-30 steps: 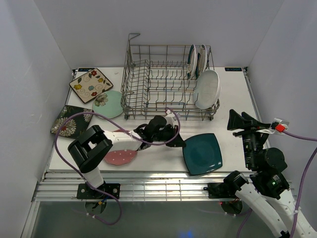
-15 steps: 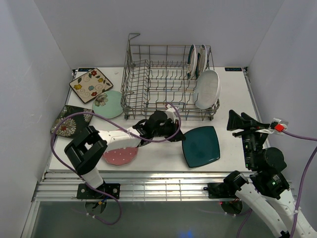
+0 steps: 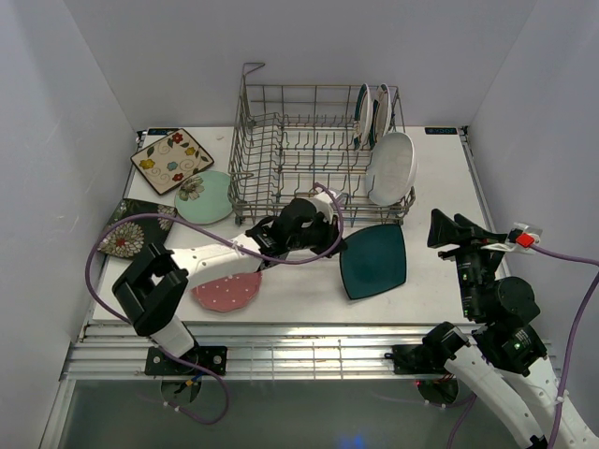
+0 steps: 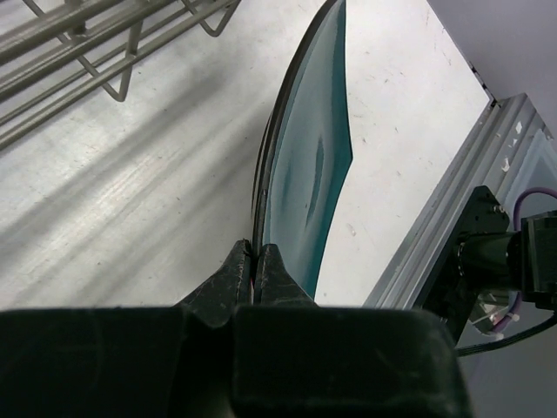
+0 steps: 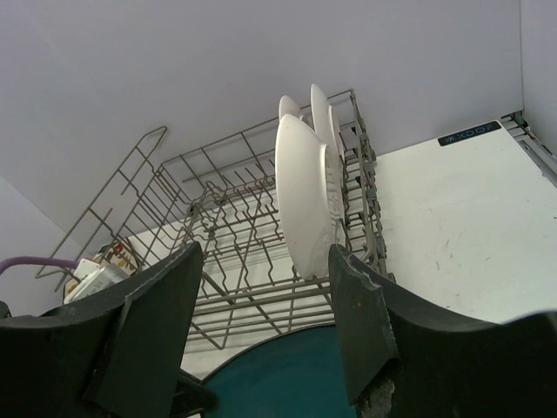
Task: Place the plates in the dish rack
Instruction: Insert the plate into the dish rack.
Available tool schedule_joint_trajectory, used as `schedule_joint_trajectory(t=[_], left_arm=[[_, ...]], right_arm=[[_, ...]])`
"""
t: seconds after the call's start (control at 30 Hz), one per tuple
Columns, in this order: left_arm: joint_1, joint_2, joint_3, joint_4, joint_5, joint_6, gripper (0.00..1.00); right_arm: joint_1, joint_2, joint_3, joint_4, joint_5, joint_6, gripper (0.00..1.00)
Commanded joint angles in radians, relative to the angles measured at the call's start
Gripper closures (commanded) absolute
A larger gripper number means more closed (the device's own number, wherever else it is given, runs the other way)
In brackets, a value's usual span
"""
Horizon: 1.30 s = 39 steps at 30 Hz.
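Note:
My left gripper [image 3: 337, 245] [image 4: 257, 252] is shut on the rim of the dark teal square plate [image 3: 374, 260] [image 4: 306, 165]. The plate is held tilted up on edge, just in front of the dish rack [image 3: 245, 150] [image 5: 218, 218]. At the rack's right end stand a white oval plate [image 3: 392, 168] [image 5: 300, 187] and two round plates [image 3: 364, 114]. On the table lie the pink dotted plate [image 3: 227, 292], mint plate [image 3: 204, 196], cream floral plate [image 3: 171, 161] and dark floral plate [image 3: 126, 234]. My right gripper [image 3: 457, 230] [image 5: 265, 257] hangs open and empty at the right, facing the rack.
Grey walls close in the table on the left, back and right. A metal rail [image 3: 281, 354] runs along the near edge. The left arm's purple cable [image 3: 140, 229] loops over the table's left side, above the dark floral plate.
My left gripper has lifted the teal square plate off the table, tilted it up on edge and carried it back toward the rack. The right arm has not moved.

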Motion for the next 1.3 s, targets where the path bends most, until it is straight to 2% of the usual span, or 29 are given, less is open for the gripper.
schedule_joint_trajectory(t=[0.0, 0.37, 0.6, 0.73, 0.87, 1.07, 1.27], left_arm=[[0.004, -0.128, 0.055, 0.088, -0.012, 0.038, 1.0], [0.004, -0.25, 0.029, 0.018, -0.147, 0.269, 1.0], [0.004, -0.339, -0.114, 0.104, -0.25, 0.355, 1.0], [0.004, -0.407, -0.14, 0.13, -0.285, 0.383, 1.0], [0.003, -0.471, -0.144, 0.123, -0.236, 0.403, 1.0], [0.004, -0.502, -0.106, 0.011, -0.17, 0.42, 1.0], [0.003, -0.551, -0.054, -0.096, -0.107, 0.438, 1.0]], right_arm=[[0.003, -0.003, 0.008, 0.026, 0.007, 0.012, 0.34], [0.003, 0.027, 0.014, 0.013, 0.0, 0.018, 0.34], [0.003, 0.034, 0.003, 0.025, -0.009, 0.024, 0.34], [0.003, 0.057, 0.009, 0.022, -0.012, 0.024, 0.34], [0.003, 0.077, 0.017, 0.016, -0.012, 0.024, 0.34], [0.003, 0.157, 0.04, -0.018, -0.048, 0.003, 0.34], [0.003, 0.29, 0.06, -0.009, -0.166, -0.031, 0.33]])
